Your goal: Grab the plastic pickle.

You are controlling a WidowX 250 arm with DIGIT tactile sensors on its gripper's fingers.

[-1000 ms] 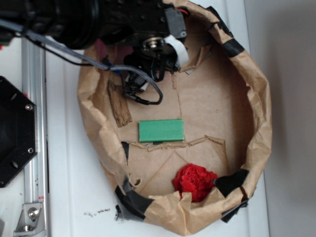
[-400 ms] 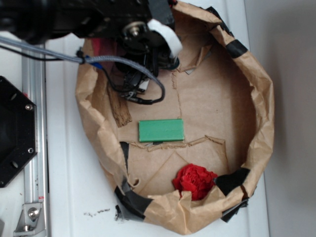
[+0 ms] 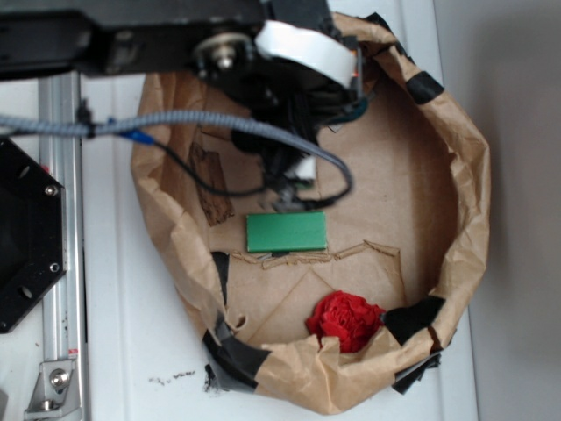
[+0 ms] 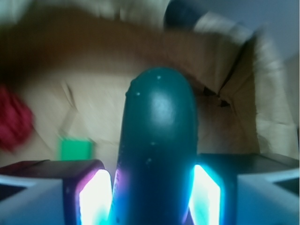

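One plastic pickle [image 4: 157, 150] fills the middle of the wrist view — dark green, glossy, dotted with small bumps, its rounded end pointing away from the camera. The gripper [image 4: 151, 194] pinches it from both sides, one glowing pad [image 4: 96, 199] on the left and one on the right pressed against its flanks. In the exterior view the pickle is all but hidden under the arm; only a dark teal sliver shows at the wrist's edge.

Taking the green block [image 3: 287, 231] as the landmark: there is one of it, flat and bright, lying on the floor of the single brown paper bowl [image 3: 456, 219]. The gripper [image 3: 294, 189] hangs just above the block's top edge in the exterior view, with the black arm reaching in from the upper left. One red crumpled lump [image 3: 345, 320] sits below and slightly right of the block, near the bowl's lower rim. One strip of dark brown cardboard [image 3: 212, 182] lies to the block's upper left. Several patches of black tape [image 3: 412, 321] mark the bowl's rim — the nearest to the block at its lower left.
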